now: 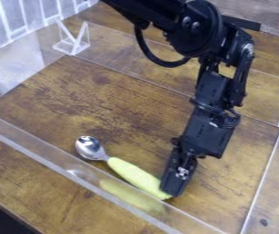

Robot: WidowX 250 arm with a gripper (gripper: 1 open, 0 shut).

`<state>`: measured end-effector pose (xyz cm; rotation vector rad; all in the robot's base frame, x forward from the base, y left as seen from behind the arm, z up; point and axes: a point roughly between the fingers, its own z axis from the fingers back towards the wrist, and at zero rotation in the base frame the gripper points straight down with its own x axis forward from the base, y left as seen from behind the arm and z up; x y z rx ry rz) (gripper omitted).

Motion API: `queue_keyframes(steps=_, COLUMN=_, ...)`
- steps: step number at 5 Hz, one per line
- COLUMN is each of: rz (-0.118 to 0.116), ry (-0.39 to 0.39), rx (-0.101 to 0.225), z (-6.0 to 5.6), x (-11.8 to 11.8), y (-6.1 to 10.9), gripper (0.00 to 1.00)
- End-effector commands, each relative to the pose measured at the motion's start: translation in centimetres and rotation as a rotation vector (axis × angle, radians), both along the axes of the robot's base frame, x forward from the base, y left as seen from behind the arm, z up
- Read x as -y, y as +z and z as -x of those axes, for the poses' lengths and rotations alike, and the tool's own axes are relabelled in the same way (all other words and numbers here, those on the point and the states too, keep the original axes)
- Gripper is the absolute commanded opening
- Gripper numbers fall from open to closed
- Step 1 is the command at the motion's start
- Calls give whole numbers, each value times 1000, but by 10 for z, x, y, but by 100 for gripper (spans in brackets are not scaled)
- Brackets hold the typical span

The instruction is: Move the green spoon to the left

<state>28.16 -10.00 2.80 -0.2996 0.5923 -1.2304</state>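
The small spoon with a shiny silver bowl and a fat yellow-green plastic handle lies flat on the brown wooden table top. It is near the low see-through plastic wall at the front. Its silver end points to the left of the view, and its green end is down by the robot.

The black robot gripper is low, right at the end of the green handle. It looks mostly closed, with its tips close together. It may be pinching the handle end, but I cannot tell for sure, because the black fingers hide that spot.

I think the robot is at the grabbing part. Next it needs a good hold, then a small lift or a slide to the left. It should mind the plastic wall, as the handle could bump it.

The see-through walls make a kind of big box, and the spoon is inside it. I see no cup or bowl.
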Motion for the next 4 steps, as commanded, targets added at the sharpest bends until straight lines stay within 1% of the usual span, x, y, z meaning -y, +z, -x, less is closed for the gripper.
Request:
queue_keyframes(steps=1, rz=-2, ry=10, rx=-66, z=14, x=-2, y=-7, gripper=0)
queue_keyframes(steps=2, rz=12, ry=43, rx=-65, z=12, x=-5, y=-3, gripper=0)
queue_keyframes(steps=4, rz=30, ry=93, rx=-71, z=12, x=-9, y=13, gripper=0)
